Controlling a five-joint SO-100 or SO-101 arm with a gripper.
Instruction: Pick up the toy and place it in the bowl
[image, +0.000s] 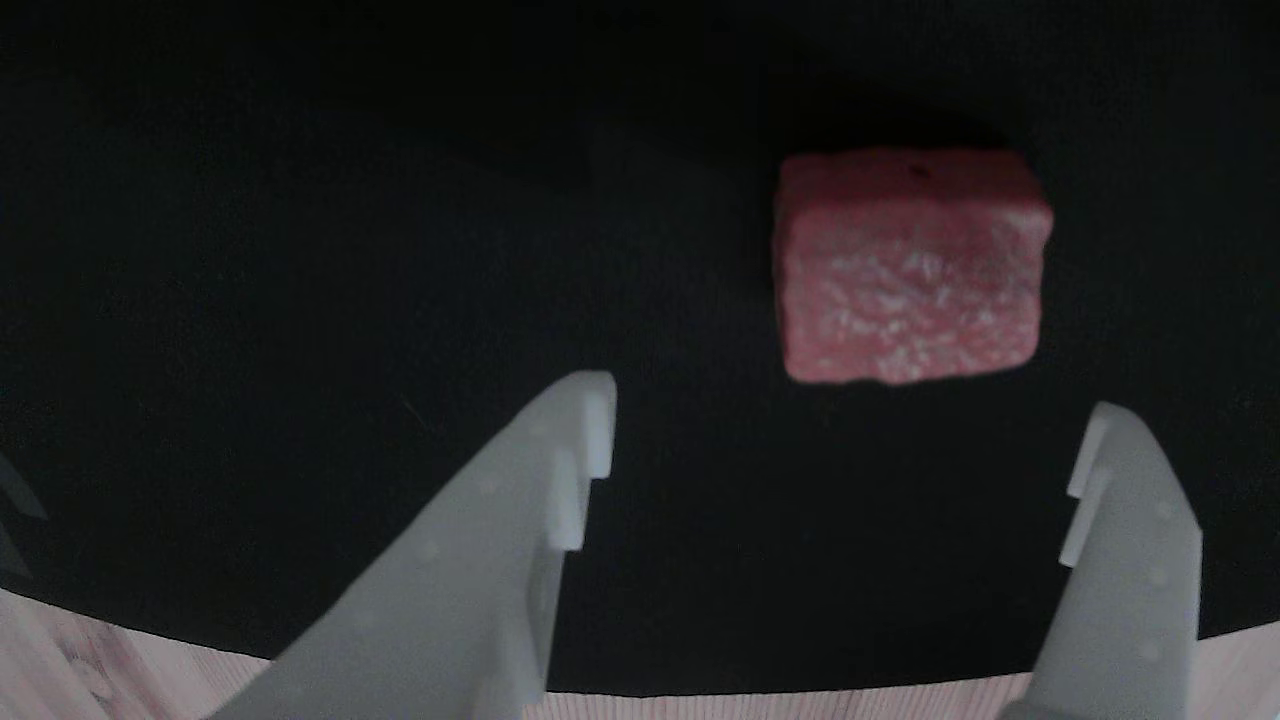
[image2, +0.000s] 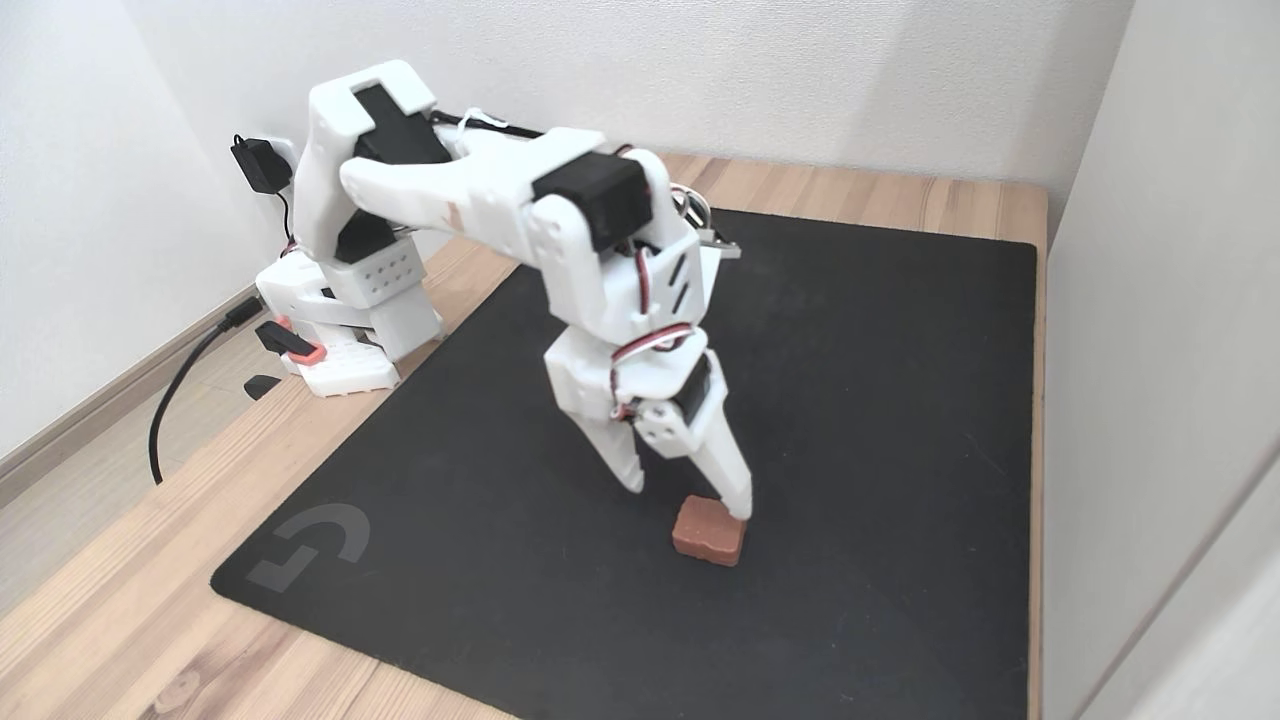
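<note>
Gripper (image: 840, 420) spread wide, nothing held. In the other view both white fingers rise from the bottom edge, tips well apart with bare black mat between them. The toy (image: 908, 268) lies just beyond the tips, nearer the right-hand finger (image: 1130, 520) than the left-hand one (image: 520, 520), not between them. No contact visible in this view.

Toy: pinkish-red rounded block, rough face speckled paler pink, small dark hole on its top face near the far edge. It sits flat on the mat.

Fixed view: the gripper (image2: 690, 500) points down at the mat, fingers splayed in a V. The finger tip (image2: 738, 508) on the right side of this view overlaps the upper edge of the toy (image2: 709, 532); whether it touches or is just above, cannot tell. The other finger ends to the left of the block, apart from it.

Surface: black desk mat (image2: 880, 420) with a grey logo (image2: 312, 545) at its near left corner, lying on a pale wood-grain table (image2: 110, 610). The arm's white base (image2: 345, 320) stands at the mat's far left edge, black cable (image2: 175, 390) trailing off the table.

Room: white walls behind and to the right; a black plug adapter (image2: 255, 160) on the back wall near the arm's shoulder.
</note>
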